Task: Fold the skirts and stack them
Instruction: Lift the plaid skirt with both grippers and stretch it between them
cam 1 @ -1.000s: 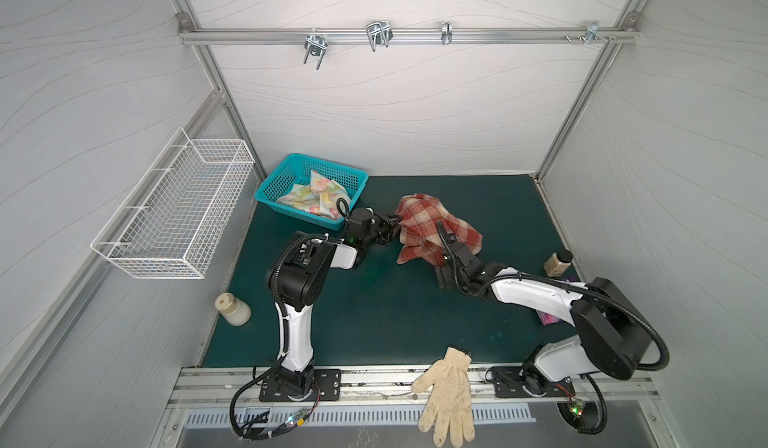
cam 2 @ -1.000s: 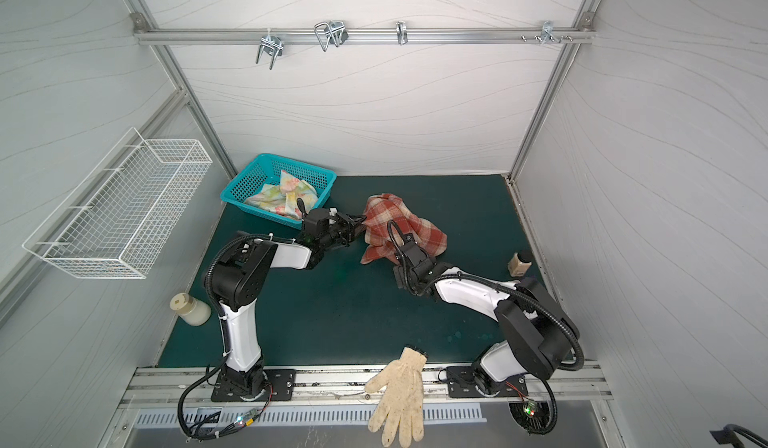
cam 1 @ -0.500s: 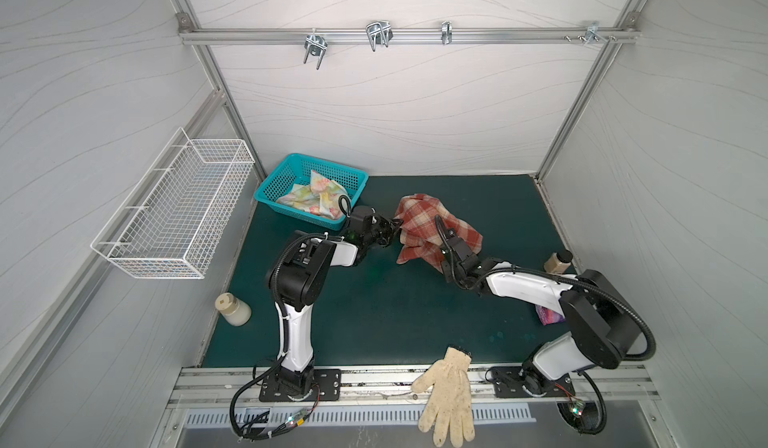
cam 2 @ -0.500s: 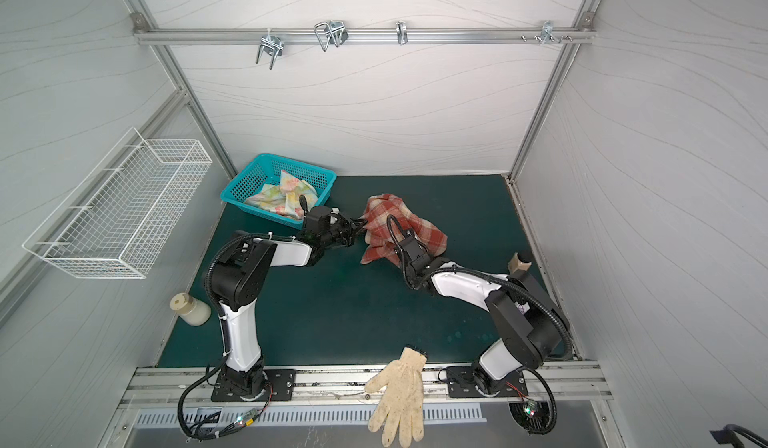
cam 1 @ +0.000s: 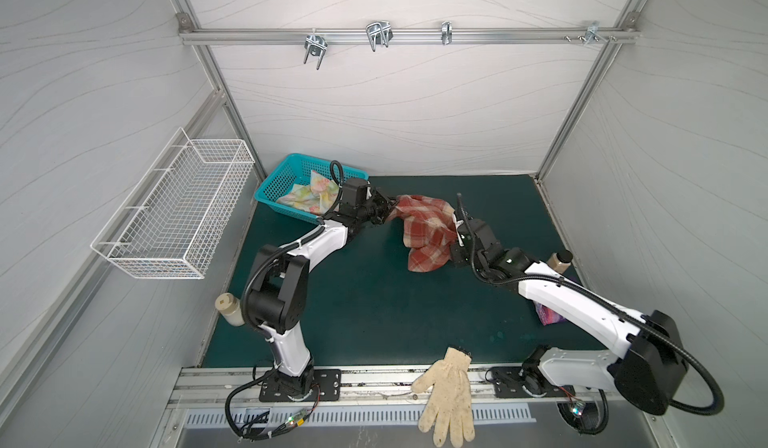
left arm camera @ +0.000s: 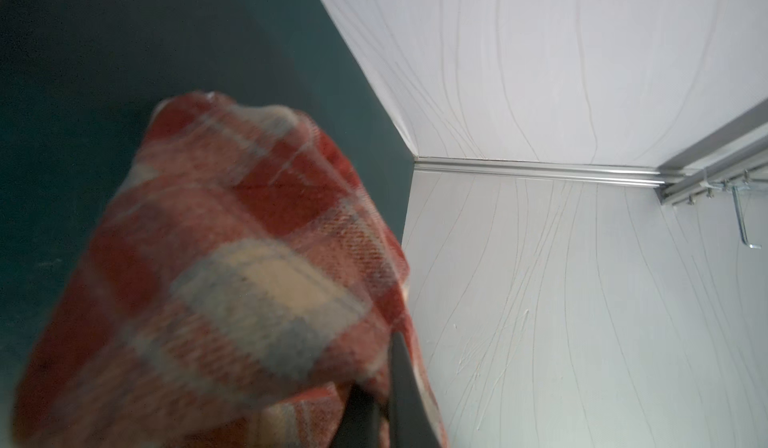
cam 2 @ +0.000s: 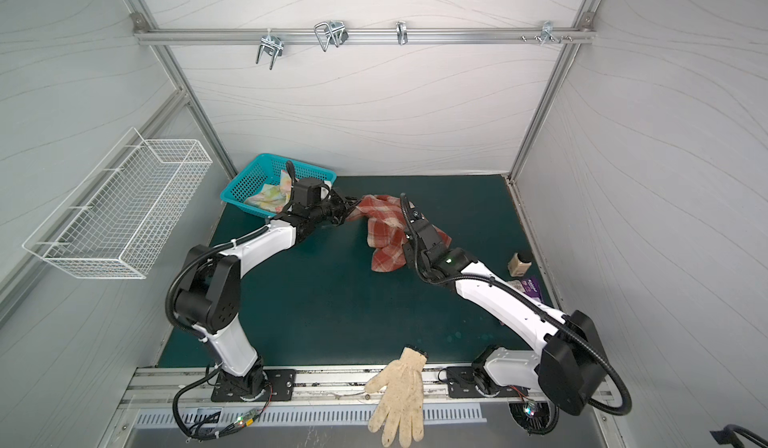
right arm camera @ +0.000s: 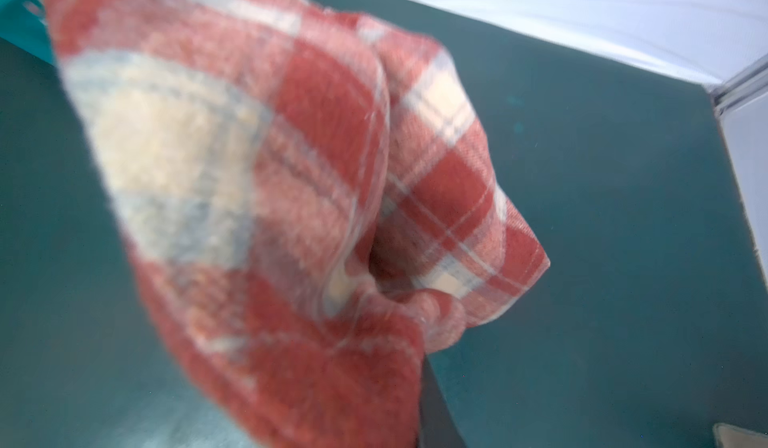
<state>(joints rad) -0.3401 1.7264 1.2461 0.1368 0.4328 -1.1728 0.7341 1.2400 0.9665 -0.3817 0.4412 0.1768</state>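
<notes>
The rust-red and cream plaid skirt (cam 1: 428, 234) (cam 2: 386, 234) hangs bunched between my two grippers above the green mat, at the back middle in both top views. My left gripper (cam 1: 390, 213) (cam 2: 353, 213) is shut on its left corner; in the left wrist view the dark fingers (left arm camera: 405, 383) pinch the plaid cloth (left arm camera: 228, 279). My right gripper (cam 1: 455, 250) (cam 2: 409, 250) is shut on its right edge. In the right wrist view the plaid cloth (right arm camera: 270, 176) covers all but one finger (right arm camera: 436, 408). The pastel floral skirt (cam 1: 311, 196) (cam 2: 270, 194) lies crumpled in the teal basket (cam 1: 274, 184).
A cream knitted glove (cam 1: 449, 392) lies over the front rail. A white wire basket (cam 1: 178, 217) hangs on the left wall. One small bottle (cam 1: 228, 308) stands at the mat's left edge, another (cam 1: 559, 261) at the right edge by a purple packet (cam 1: 550, 315).
Both grippers have closed on the plaid skirt, the right one after moving in to its edge. The cloth now hangs bunched between them.
</notes>
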